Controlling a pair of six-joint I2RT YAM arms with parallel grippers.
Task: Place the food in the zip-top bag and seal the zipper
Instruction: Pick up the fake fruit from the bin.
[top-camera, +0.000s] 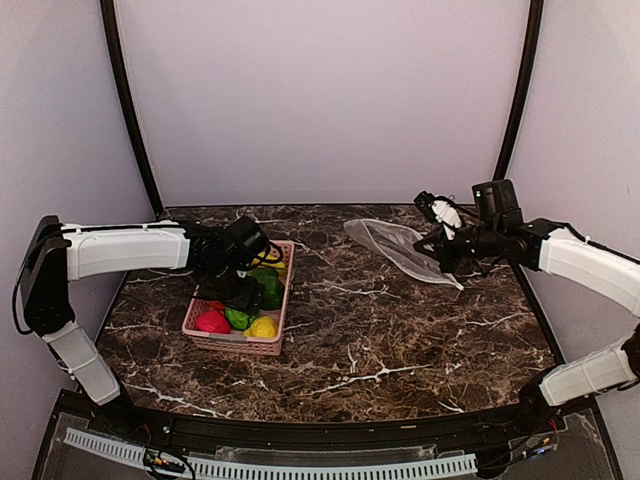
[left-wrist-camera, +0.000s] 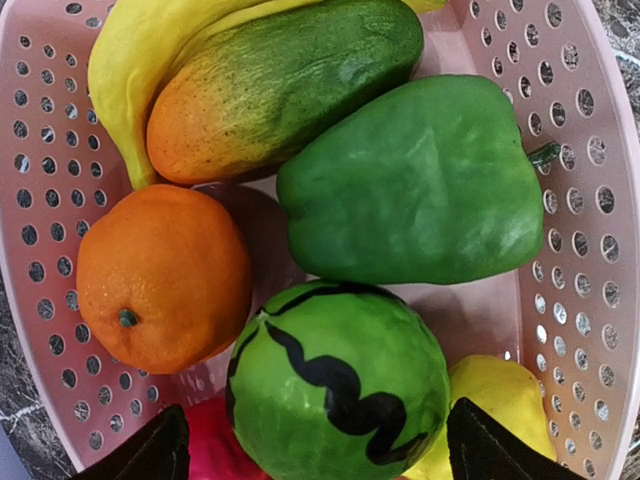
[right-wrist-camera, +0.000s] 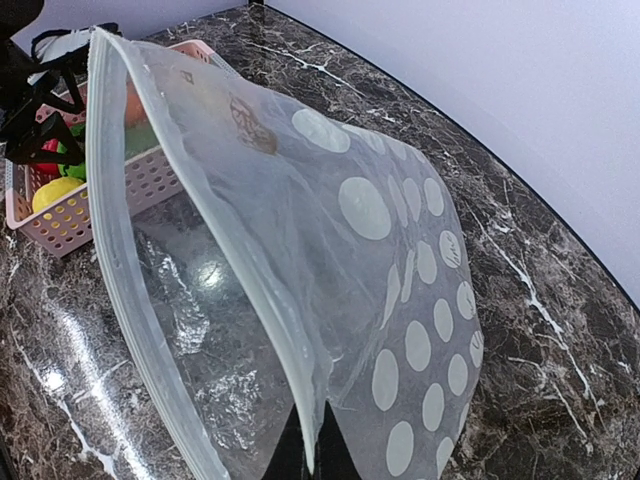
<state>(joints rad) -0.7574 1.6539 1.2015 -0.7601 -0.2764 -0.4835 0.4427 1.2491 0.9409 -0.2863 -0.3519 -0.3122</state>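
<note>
On dark marble tabletop, L side: pink basket holds the food, incl. orange, green pepper, banana, striped green ball. Left hand hovers over it, fingers spread, gripping nothing. R side: right hand pinches zip-top bag by one edge; zipper unsealed, mouth gaping toward basket.

- Left claw hangs right over the basket: melon between its fingers, orange and pepper just beyond, banana farthest.
- Right claw pinches the bag, which spreads out from it toward the basket.
</note>
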